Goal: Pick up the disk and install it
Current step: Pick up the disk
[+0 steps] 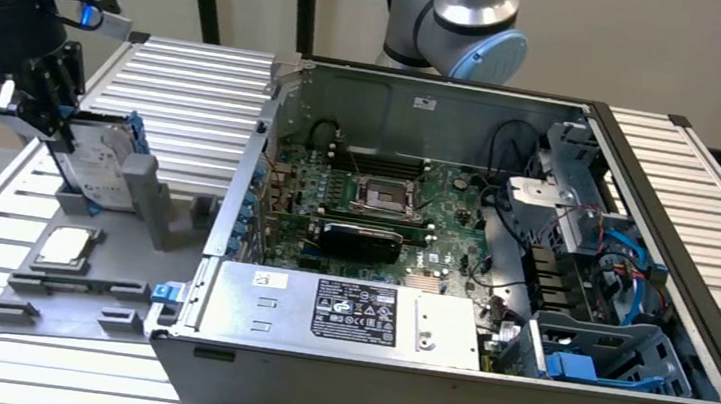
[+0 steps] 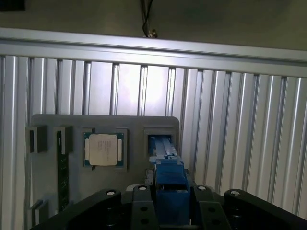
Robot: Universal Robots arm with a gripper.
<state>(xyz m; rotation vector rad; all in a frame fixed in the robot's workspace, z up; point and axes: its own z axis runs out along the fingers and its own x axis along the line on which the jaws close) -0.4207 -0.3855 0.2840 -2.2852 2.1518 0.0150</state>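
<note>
1. The gripper (image 1: 58, 128) hangs over the grey tray (image 1: 97, 287) at the exterior view's left edge of the slatted aluminium table (image 1: 200, 75). Its jaws are clenched on the disk (image 1: 99, 166).
2. The disk stands upright on its narrow edge at the far side of the tray, with the white label facing the exterior camera. The blue carrier shows along its sides.
3. From the wrist camera, the gripper (image 2: 168, 203) shows dark fingers (image 2: 142, 207) pressed on either side of the disk (image 2: 165, 163). The blue frame runs down to a rectangular slot in the tray (image 2: 134, 125). The lower edge is still in that slot.
4. A small square chip (image 1: 67, 247) lies flat in its own recess just beside that slot, apart from the disk. The wrist camera shows the chip (image 2: 103, 149) face up.
5. A grey post (image 1: 137, 184) of the tray rises close against the disk on the case side. Beyond it, bare table slats run to the case wall.
6. The case lies open on top, its rim unobstructed. An empty blue cage (image 1: 613, 354) sits in the near corner at the exterior view's right, well apart from the disk, with the power supply (image 1: 349, 311) along the near edge between them.
</note>
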